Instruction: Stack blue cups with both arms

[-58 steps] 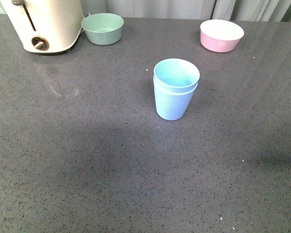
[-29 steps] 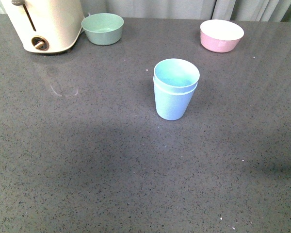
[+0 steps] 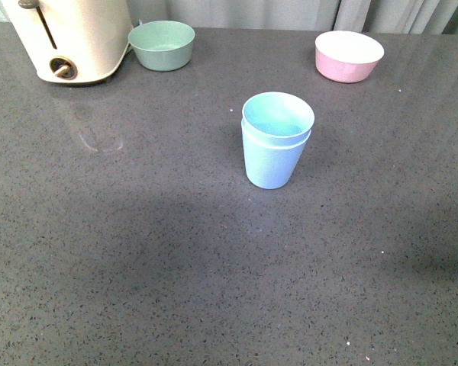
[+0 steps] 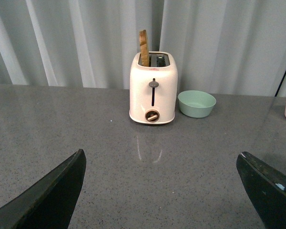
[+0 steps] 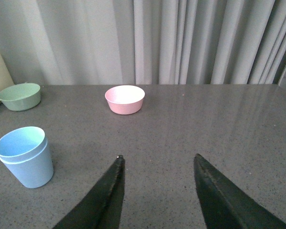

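- Speckled grey stone-look table (image 3: pixel 137 252) carries everything.
- Glossy cream toaster (image 3: pixel 72 38) at 11 o'clock.
- Blue cups (image 3: pixel 276 141), matte and tapered, nested upright at centre, well apart from both end effectors.
- Left end effector (image 4: pixel 162 191) spread wide, empty.
- Right end effector (image 5: pixel 157 191) narrower, parted, empty.

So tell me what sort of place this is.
Probably a kitchen counter mock-up: a cream toaster with a slice in its slot, a green bowl and a pink bowl on a dark speckled countertop, backed by grey curtains.
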Robot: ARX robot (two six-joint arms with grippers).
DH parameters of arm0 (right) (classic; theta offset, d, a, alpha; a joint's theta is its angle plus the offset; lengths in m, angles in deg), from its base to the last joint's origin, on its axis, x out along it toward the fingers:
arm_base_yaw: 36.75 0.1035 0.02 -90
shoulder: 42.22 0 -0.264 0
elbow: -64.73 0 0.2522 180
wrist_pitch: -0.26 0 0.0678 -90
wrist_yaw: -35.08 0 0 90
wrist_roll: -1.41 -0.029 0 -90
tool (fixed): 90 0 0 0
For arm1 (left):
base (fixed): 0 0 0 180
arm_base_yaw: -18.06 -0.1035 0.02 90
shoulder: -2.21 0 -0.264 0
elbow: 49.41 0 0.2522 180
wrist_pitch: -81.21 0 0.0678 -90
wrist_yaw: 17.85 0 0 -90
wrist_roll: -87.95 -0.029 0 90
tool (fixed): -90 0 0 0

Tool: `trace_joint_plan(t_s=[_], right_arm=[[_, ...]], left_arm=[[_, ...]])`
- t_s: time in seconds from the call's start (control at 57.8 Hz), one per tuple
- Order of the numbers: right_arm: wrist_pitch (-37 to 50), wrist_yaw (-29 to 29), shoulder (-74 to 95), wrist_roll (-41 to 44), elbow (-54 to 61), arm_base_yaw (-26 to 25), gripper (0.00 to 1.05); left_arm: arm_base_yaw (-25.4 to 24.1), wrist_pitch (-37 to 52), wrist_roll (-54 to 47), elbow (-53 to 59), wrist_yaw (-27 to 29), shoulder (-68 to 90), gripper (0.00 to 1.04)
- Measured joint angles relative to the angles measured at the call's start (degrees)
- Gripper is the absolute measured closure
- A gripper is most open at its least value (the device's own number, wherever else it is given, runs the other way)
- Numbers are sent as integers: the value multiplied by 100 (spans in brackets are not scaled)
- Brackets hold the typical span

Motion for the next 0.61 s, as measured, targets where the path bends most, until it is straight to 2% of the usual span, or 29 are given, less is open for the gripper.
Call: trace_joint_plan(t_s=[0.19,0.312,0.606], right_arm=[[0,0,0,0,0,0,24],[0,0,0,-7,0,0,7],[0,0,0,-4,0,0,9]], left_arm=[[0,0,0,0,0,0,9],[0,0,0,0,-2,0,9],[0,0,0,0,0,0,9]])
